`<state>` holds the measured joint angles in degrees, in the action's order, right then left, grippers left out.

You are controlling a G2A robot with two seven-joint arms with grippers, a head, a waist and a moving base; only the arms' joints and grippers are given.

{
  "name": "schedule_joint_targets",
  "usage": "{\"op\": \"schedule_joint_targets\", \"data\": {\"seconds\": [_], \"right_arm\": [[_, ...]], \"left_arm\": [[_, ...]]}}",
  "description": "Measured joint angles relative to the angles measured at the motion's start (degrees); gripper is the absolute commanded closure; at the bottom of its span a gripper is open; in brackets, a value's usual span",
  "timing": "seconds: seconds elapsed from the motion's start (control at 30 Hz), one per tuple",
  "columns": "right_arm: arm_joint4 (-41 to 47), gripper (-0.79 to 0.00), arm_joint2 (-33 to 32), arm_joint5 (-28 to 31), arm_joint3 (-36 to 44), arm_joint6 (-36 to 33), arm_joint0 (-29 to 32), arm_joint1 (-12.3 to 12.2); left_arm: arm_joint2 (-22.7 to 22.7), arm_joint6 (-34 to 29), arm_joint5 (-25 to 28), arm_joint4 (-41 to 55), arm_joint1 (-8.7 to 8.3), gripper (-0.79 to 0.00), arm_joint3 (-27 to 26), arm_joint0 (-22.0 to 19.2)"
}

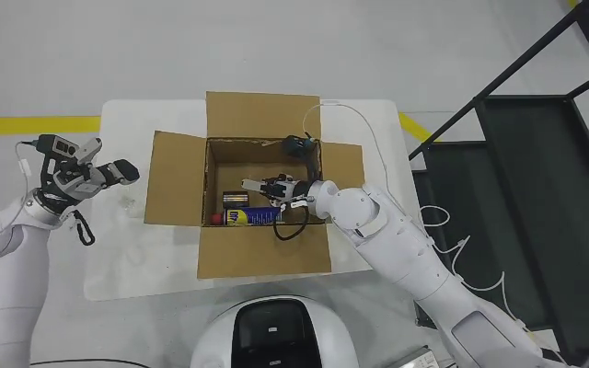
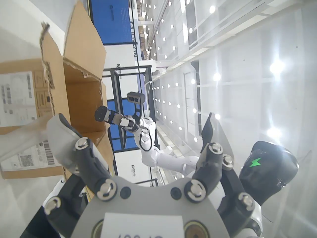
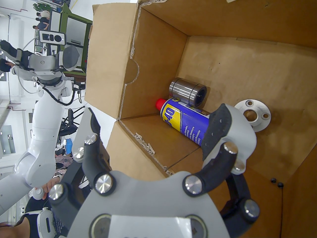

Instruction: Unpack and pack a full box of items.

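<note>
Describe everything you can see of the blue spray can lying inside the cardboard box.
The blue metal spray can has a red plastic cap and a yellow patch with print near that end. It lies on its side on the floor of the open brown cardboard box, along the wall nearest the robot, cap toward a corner. A shiny steel cylinder lies against its side. Its base end is hidden behind a pad of the open right tool.

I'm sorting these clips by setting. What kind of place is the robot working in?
Probably an industrial hall or warehouse-style test floor. Rows of ceiling lights hang high overhead, a yellow floor line marks the grey floor, and a cardboard box stands open on a white table.
</note>
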<state>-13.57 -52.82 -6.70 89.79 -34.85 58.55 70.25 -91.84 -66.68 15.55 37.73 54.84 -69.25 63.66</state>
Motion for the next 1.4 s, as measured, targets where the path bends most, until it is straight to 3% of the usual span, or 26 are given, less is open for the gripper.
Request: {"op": "schedule_joint_targets", "data": {"seconds": [0.17,1.4], "right_arm": [[0.0,-0.785,0.0,0.0,0.0,0.0,0.0,0.0],[0.0,-0.785,0.0,0.0,0.0,0.0,0.0,0.0]], "left_arm": [[-0.2,0.0,0.7,-4.2,-0.38,-0.785,-0.2,-1.0],[0.0,-1.2,0.4,-3.9,-0.42,-0.785,0.2,-1.4]]}}
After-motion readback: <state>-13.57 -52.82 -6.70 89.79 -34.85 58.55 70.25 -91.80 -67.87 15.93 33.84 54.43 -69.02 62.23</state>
